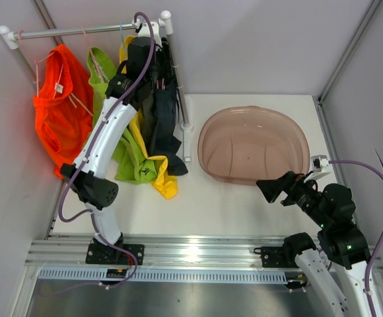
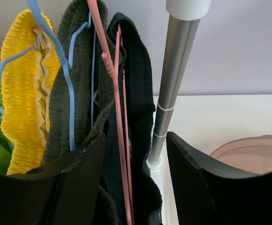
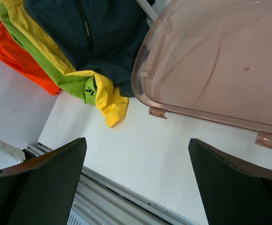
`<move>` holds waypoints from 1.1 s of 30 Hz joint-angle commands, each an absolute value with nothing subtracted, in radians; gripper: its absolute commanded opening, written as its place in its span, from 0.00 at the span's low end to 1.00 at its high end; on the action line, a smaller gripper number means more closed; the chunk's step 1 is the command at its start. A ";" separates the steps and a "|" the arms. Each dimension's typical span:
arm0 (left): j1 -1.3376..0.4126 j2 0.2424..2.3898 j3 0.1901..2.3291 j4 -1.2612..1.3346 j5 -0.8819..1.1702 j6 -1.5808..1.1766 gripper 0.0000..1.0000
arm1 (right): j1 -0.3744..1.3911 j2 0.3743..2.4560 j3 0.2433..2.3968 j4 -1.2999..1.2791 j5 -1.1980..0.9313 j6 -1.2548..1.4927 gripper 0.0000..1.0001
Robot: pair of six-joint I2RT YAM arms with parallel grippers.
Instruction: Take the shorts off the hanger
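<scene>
Left pincer (image 2: 135,140): jaws partly open, straddling the black shorts (image 2: 138,79) and pink hanger (image 2: 115,108). Nothing appears clamped, though contact at the left finger is unclear.

Right pincer (image 3: 137,143): jaws wide open, empty, above the tabletop (image 3: 154,159) near the basin (image 3: 220,56).

The orange shorts (image 1: 59,112), lime green shorts (image 1: 129,162), yellow shorts (image 2: 26,84) and dark olive shorts (image 2: 72,70) hang on the same rail (image 1: 79,30) as the black pair.

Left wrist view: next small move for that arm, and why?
Probably close the left gripper on the black shorts: its open jaws straddle them as they hang on the pink hanger. Mind the wire, also in the gap.
</scene>
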State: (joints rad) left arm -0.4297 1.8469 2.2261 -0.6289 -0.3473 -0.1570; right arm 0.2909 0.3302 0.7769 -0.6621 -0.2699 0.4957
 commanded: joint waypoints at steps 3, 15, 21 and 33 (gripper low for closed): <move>-0.422 1.894 2.224 -0.600 -0.373 -0.141 0.59 | 0.293 0.339 0.810 -0.650 -0.278 0.488 0.99; -0.362 1.997 2.357 -0.614 -0.316 -0.187 0.10 | 0.295 0.336 0.819 -0.667 -0.268 0.483 0.99; -0.362 1.951 2.400 -0.633 -0.307 -0.186 0.00 | 0.295 0.334 0.810 -0.657 -0.272 0.499 0.99; -0.365 1.798 2.451 -0.679 -0.252 -0.170 0.00 | 0.293 0.416 0.841 -0.528 -0.331 0.534 0.99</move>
State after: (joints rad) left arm -0.3641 1.9141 2.4069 -0.7521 -0.2749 -0.1822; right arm 0.2909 0.3756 0.7979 -0.6250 -0.2817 0.5083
